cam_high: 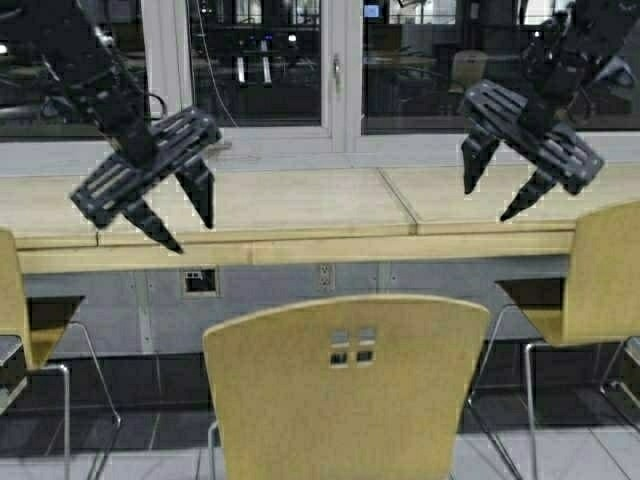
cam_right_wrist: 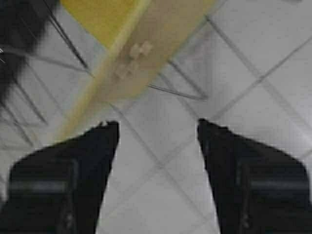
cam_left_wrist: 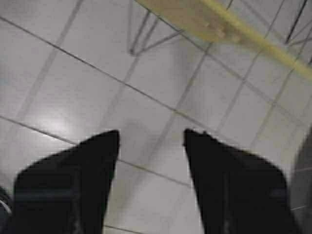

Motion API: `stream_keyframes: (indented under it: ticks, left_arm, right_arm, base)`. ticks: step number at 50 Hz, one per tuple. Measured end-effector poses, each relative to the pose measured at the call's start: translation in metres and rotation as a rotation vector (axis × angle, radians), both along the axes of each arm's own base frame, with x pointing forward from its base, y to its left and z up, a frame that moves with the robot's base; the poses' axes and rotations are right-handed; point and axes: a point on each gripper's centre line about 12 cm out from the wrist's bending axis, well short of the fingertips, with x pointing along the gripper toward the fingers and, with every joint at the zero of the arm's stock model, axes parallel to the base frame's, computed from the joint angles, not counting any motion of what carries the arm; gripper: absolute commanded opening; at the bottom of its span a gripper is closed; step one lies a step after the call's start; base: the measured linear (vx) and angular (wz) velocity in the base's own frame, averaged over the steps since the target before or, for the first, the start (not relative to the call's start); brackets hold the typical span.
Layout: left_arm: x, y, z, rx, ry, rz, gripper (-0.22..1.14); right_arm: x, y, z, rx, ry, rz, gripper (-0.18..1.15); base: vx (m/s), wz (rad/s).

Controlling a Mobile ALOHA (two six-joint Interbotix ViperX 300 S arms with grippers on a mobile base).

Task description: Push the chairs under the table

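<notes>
A yellow-tan chair (cam_high: 350, 385) with four small square cutouts stands straight ahead, its backrest well short of the table (cam_high: 300, 205). A second chair (cam_high: 590, 290) stands at the right with its seat partly under the tabletop. A third chair (cam_high: 15, 300) shows at the left edge. My left gripper (cam_high: 190, 232) hangs open in the air at upper left, in front of the table. At upper right my right gripper (cam_high: 490, 200) hangs open too. Neither touches a chair. The left wrist view shows floor tiles and a chair's top edge (cam_left_wrist: 229, 29); the right wrist view shows a chair backrest (cam_right_wrist: 141, 53).
Behind the table runs a wall of dark windows (cam_high: 260, 60) with a white frame. Under the tabletop a grey panel holds wall sockets (cam_high: 200, 282). The floor (cam_left_wrist: 73, 97) is pale tile with thin chrome chair legs (cam_left_wrist: 141, 39) on it.
</notes>
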Motion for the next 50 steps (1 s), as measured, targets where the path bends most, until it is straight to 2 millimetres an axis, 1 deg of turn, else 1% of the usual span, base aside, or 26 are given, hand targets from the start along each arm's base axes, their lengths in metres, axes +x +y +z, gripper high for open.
stream_keyframes:
  ticks: [5,10,15,20,24,27,29,35,40,50]
  left_arm:
    - [-0.002,-0.009,-0.008,-0.049,0.045,0.07,0.82]
    - [-0.005,-0.016,-0.02,-0.072,0.089,0.138,0.82]
    - [-0.015,-0.027,-0.036,-0.07,0.128,0.178,0.82]
    - [-0.031,-0.043,-0.051,-0.077,0.188,0.217,0.82]
    - [-0.045,-0.054,-0.061,-0.092,0.237,0.267,0.82]
    - [-0.051,-0.061,-0.067,-0.098,0.262,0.289,0.82]
    - [-0.053,-0.065,-0.07,-0.099,0.269,0.297,0.82]
    - [-0.053,-0.068,-0.076,-0.098,0.284,0.321,0.82]
    - [-0.057,-0.069,-0.081,-0.098,0.301,0.342,0.82]
    - [-0.079,-0.078,-0.098,-0.082,0.361,0.39,0.82]
  right_arm:
    - [0.0,-0.001,-0.008,0.062,0.015,-0.099,0.87]
    - [-0.008,-0.004,-0.022,0.104,0.059,-0.185,0.87]
    - [-0.02,-0.003,-0.036,0.117,0.109,-0.226,0.87]
    - [-0.033,-0.007,-0.052,0.117,0.163,-0.27,0.87]
    - [-0.049,-0.011,-0.064,0.126,0.215,-0.324,0.87]
    - [-0.058,-0.01,-0.068,0.136,0.245,-0.352,0.87]
    - [-0.062,-0.01,-0.07,0.141,0.254,-0.365,0.87]
    - [-0.064,-0.012,-0.072,0.145,0.264,-0.384,0.87]
    - [-0.068,-0.013,-0.079,0.135,0.296,-0.379,0.87]
    - [-0.08,-0.01,-0.098,0.109,0.387,-0.352,0.87]
  base:
    - [0.29,0.09]
    - [0.3,0.14]
    - [0.29,0.15]
    - [0.26,0.15]
    - [0.23,0.1]
    - [0.22,0.04]
    - [0.22,-0.01]
    - [0.18,-0.03]
    - [0.16,-0.1]
    - [0.13,-0.07]
